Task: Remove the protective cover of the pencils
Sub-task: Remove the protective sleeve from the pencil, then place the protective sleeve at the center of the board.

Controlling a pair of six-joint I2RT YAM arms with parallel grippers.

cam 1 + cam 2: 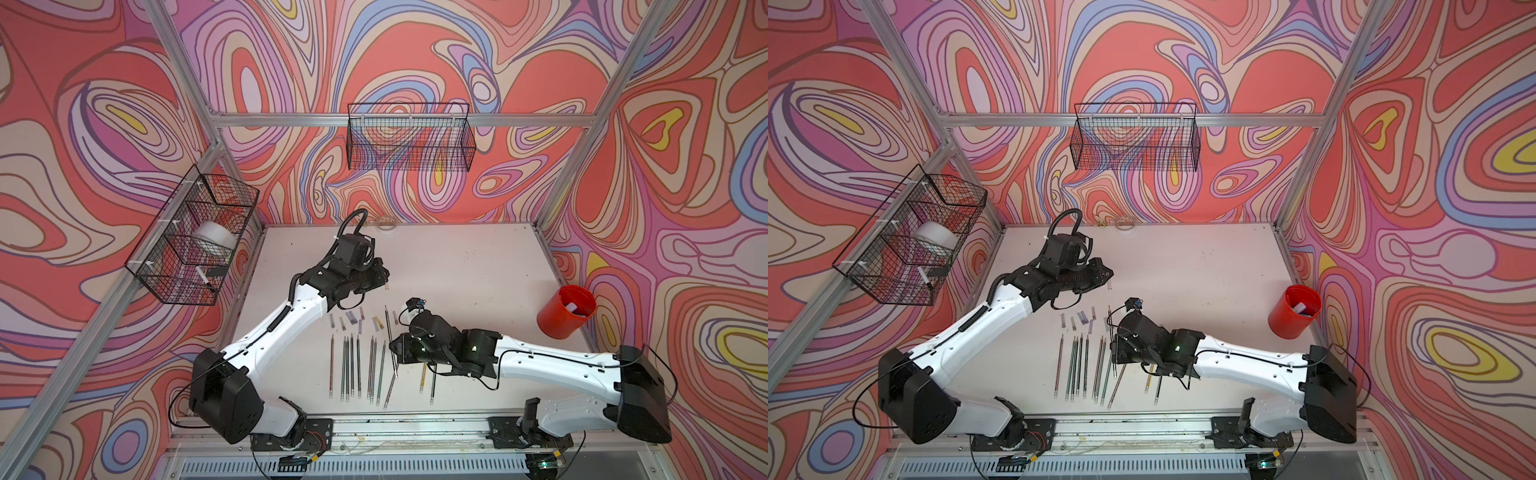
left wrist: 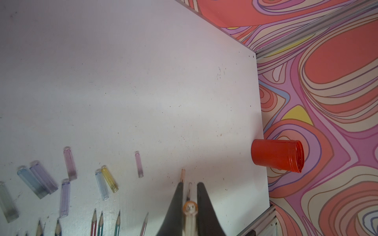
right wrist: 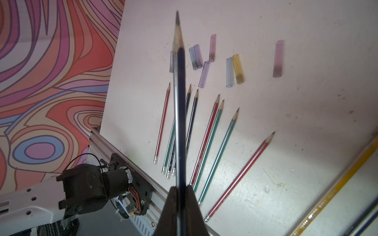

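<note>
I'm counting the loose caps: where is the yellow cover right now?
The yellow cover lies loose on the table, near its middle, just beyond the tips of the laid-out pencils and right beside a bluish cover.

Far half of table point(image 1: 457, 266) bare, wide room to pass; red cup point(image 1: 566, 316) blocks right edge; pencils point(image 1: 351, 365) and loose caps point(image 1: 353, 318) crowd front centre between left arm point(image 1: 282, 324) and right arm point(image 1: 552, 365); clear dish point(image 1: 385, 226) at back edge
</note>
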